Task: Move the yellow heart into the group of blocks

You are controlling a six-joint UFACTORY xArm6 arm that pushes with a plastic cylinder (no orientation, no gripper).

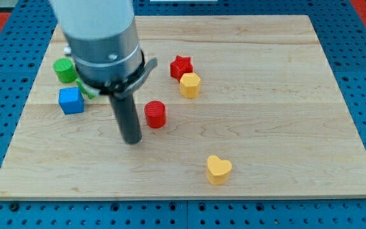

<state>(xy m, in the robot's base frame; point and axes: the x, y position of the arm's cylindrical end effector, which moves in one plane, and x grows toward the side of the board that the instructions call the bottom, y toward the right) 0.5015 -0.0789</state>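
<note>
Yellow heart (218, 169), flat on board, point toward view's bottom.

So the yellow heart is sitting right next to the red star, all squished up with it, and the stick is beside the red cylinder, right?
Not quite. The block touching the red star is the yellow hexagon. The yellow heart sits alone near the view's bottom, apart from every other block. The rest holds: my tip is just to the view's left of the red cylinder. The camera view shows this.

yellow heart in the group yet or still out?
Out. The yellow heart sits alone near the view's bottom, apart from the red cylinder; my tip isn't touching it.
</note>
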